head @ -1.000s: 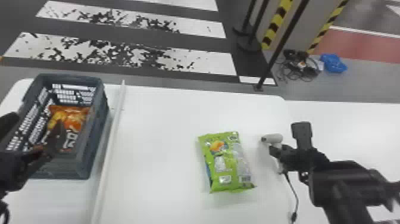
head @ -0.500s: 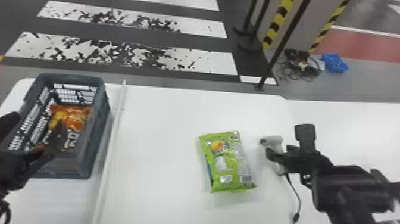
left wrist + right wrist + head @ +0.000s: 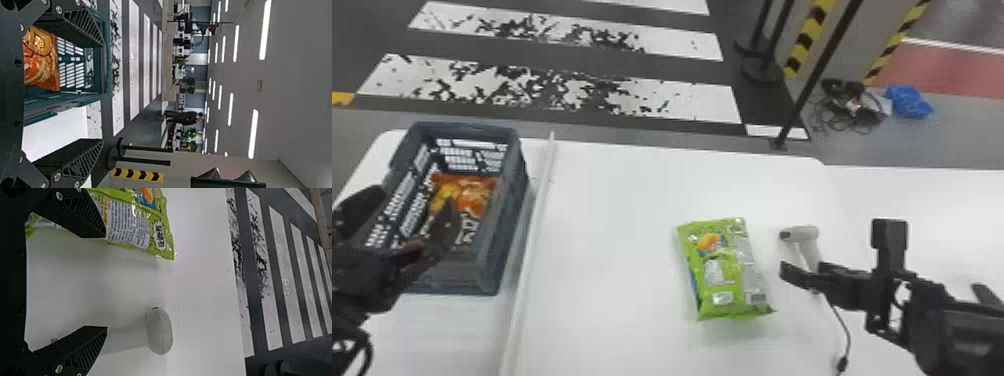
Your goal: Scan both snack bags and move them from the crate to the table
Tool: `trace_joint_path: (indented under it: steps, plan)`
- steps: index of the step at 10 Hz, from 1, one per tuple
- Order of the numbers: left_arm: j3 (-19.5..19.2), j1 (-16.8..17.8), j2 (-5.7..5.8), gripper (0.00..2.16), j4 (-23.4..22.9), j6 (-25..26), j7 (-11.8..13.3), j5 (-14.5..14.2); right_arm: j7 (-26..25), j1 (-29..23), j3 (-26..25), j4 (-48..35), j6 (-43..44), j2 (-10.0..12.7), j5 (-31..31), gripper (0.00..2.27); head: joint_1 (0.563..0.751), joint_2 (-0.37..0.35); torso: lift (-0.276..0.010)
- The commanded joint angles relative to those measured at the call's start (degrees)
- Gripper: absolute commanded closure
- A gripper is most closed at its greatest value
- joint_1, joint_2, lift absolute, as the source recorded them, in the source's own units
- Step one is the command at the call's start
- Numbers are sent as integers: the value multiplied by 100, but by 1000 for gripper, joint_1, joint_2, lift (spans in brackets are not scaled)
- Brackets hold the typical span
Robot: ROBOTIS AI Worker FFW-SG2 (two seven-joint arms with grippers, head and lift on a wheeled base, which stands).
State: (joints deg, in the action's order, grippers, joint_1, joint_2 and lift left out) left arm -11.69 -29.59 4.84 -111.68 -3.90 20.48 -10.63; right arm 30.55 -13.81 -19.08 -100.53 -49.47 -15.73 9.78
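Note:
In the head view my left gripper [image 3: 412,210] stands open at the crate [image 3: 507,200], one finger over the crate's inside and the other at its left side. An orange snack bag [image 3: 469,195] lies in the crate. The left wrist view has the open left gripper [image 3: 102,94] with the orange bag [image 3: 41,66] beyond one finger. On the table lies the green snack bag [image 3: 724,270]. My right gripper [image 3: 799,275] is by the white scanner [image 3: 807,240]; in the right wrist view this gripper [image 3: 105,282] is open, the scanner [image 3: 158,331] standing beyond its fingers.
A long white strip [image 3: 532,250] runs along the table [image 3: 612,200] between crate and green bag. The scanner's black cable [image 3: 844,330] trails toward the near edge. Behind the table stands a black post [image 3: 812,80] on the floor.
The right gripper has shifted slightly at the scanner, with its fingers farther apart than before. The left arm has barely moved, and both bags lie where they were.

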Motion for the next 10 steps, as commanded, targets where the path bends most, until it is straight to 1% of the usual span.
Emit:
trace_joint_path:
  steps: [1,3,5,8,9,10]
  plan:
    - [0,6,-1,147,6,0,0,0,329,-25,-26,-107,-305,9,112,120,695,-135,-35]
    - [0,6,8,147,24,0,0,0,777,28,203,-72,-323,9,-72,120,695,-105,-35]
    - [0,15,17,147,24,0,0,0,1366,133,519,86,-340,-9,-565,120,695,-65,-35]
    - [0,15,34,147,33,0,0,0,1841,371,915,526,-323,-79,-1013,124,695,-23,-35]
    - [0,15,43,147,33,0,0,0,1867,423,1047,596,-323,-79,-1189,157,695,-18,-35]
    - [0,15,43,147,33,0,0,0,1876,485,1170,693,-305,-123,-1259,360,695,-11,-35]
